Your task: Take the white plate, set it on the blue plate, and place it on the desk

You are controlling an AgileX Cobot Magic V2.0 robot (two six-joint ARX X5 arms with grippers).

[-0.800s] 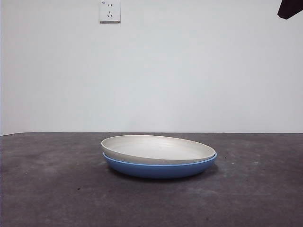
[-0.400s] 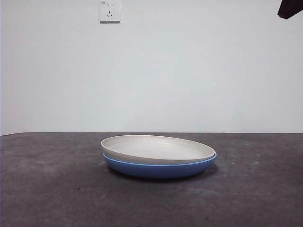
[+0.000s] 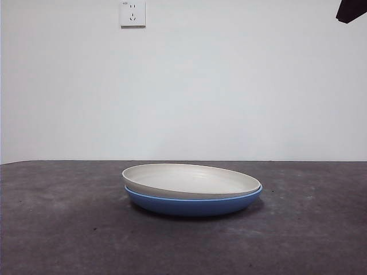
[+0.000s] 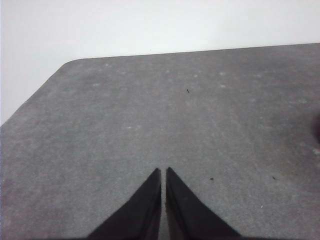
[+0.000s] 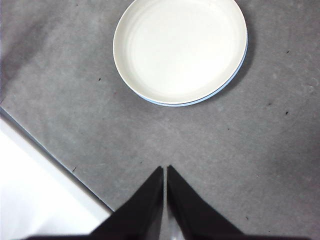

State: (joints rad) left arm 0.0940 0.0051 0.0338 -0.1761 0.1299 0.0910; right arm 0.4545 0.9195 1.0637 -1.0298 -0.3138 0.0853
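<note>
The white plate (image 3: 192, 179) lies nested in the blue plate (image 3: 194, 204) on the dark grey desk (image 3: 63, 229), near its middle. From the right wrist view the white plate (image 5: 180, 49) covers nearly all of the blue plate (image 5: 235, 75), which shows only as a thin rim. My right gripper (image 5: 164, 170) is shut and empty, high above the desk (image 5: 260, 150) and well clear of the plates. A black tip of an arm (image 3: 351, 10) shows at the top right corner. My left gripper (image 4: 163, 171) is shut over bare desk (image 4: 150, 110), with no plate in its view.
A white wall with a socket (image 3: 133, 14) stands behind the desk. The desk's edge (image 5: 55, 165) runs close to my right gripper, and a rounded desk corner (image 4: 67, 65) lies ahead of my left gripper.
</note>
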